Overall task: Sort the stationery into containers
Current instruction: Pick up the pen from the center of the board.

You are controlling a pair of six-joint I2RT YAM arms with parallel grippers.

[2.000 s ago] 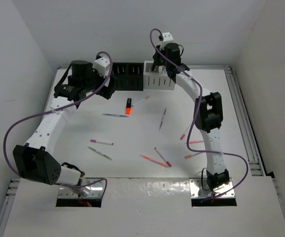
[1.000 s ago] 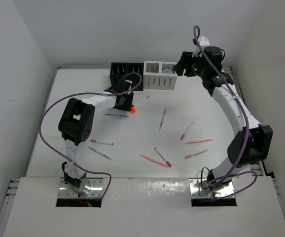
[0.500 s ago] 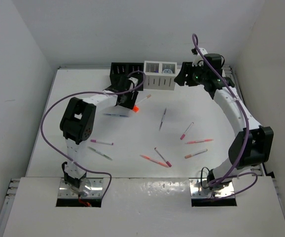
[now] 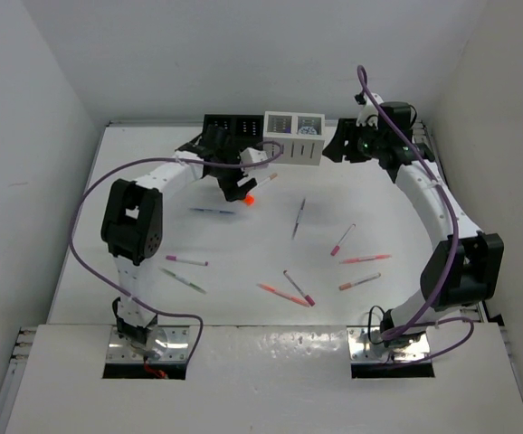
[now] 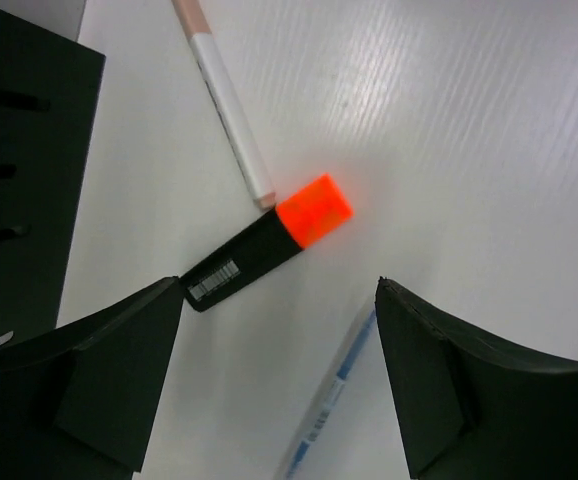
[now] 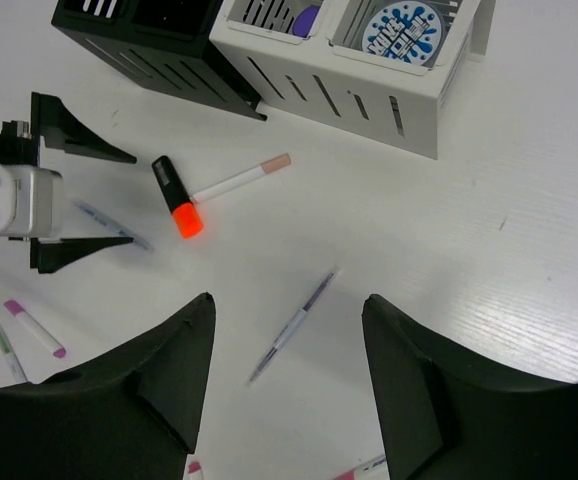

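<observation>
The stubby orange-black highlighter (image 5: 269, 240) lies on the table just beyond the tips of my open, empty left gripper (image 5: 279, 290), with a white pen with a peach cap (image 5: 224, 100) touching its orange end. In the top view the left gripper (image 4: 234, 187) hovers beside the highlighter (image 4: 250, 198), in front of the black organiser (image 4: 230, 136). My right gripper (image 6: 287, 300) is open and empty, held high right of the white organiser (image 6: 349, 75), which holds the round white jar (image 6: 401, 30) and something purple (image 6: 307, 18).
A blue pen (image 5: 329, 400) lies under the left gripper. A grey-purple pen (image 4: 298, 217) lies mid-table. Pink and orange markers (image 4: 366, 259) (image 4: 280, 294) lie scattered toward the front right, and two more (image 4: 186, 260) at the front left. The black organiser's wall (image 5: 19, 180) is close on the left.
The left gripper has come down toward the highlighter, its jaws still open. The highlighter lies slightly right of where it was a second ago. The right arm has moved to the right and its gripper has opened.
</observation>
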